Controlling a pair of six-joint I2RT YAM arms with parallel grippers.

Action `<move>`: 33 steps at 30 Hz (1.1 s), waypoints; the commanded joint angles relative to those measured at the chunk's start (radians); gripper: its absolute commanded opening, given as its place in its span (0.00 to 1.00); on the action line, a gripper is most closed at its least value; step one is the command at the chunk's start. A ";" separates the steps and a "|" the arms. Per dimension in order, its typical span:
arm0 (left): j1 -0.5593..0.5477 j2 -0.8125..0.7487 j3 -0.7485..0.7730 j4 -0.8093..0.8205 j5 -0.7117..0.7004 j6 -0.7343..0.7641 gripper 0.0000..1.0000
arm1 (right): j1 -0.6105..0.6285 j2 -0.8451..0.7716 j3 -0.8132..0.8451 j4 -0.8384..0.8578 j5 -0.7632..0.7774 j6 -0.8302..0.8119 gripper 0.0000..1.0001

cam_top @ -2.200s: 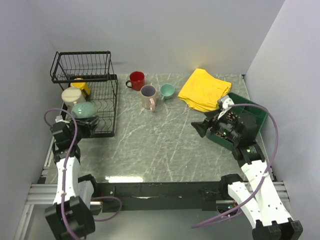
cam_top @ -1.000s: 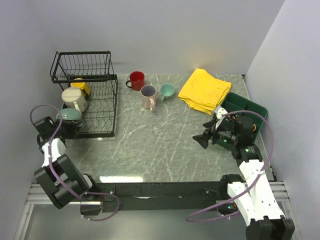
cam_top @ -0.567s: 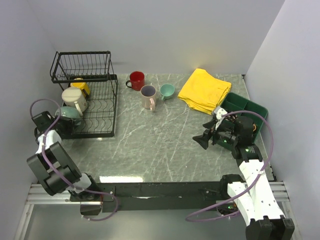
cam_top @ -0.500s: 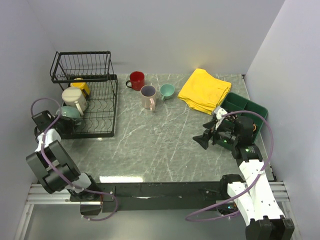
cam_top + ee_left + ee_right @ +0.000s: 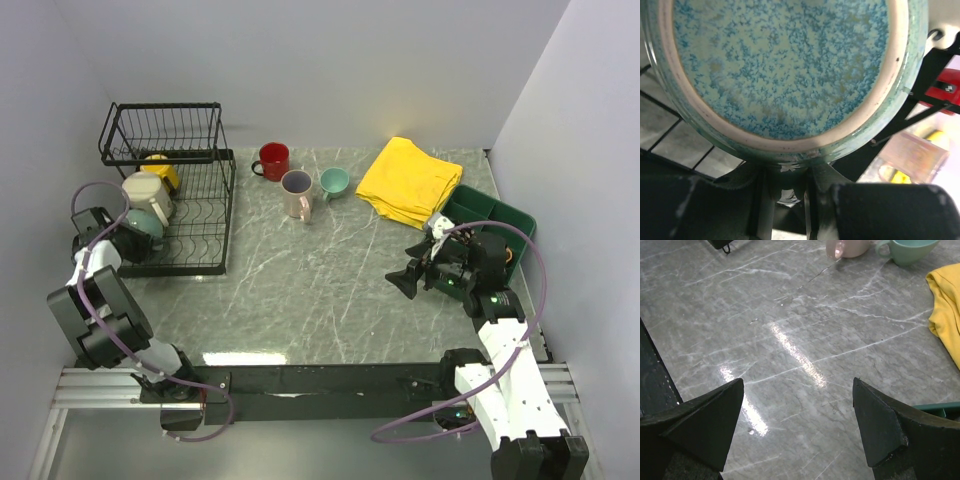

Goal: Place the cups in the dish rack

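The black wire dish rack stands at the far left of the table, with a yellow mug and a cream mug on its lower tier. At its near-left edge the left gripper holds the grey-green mug, jaws clenched on its handle. The right gripper hangs spread and empty. 3 wait near the far wall: red mug, pink mug, teal mug. Glazed ceramic looks hard, slick and chippable; I'd take rim or handle. Speckled glaze fills the wrist view.
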 commanded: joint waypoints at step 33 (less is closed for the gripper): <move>-0.053 0.019 0.110 0.017 -0.204 0.119 0.60 | -0.077 0.002 0.051 0.005 -0.027 -0.014 0.96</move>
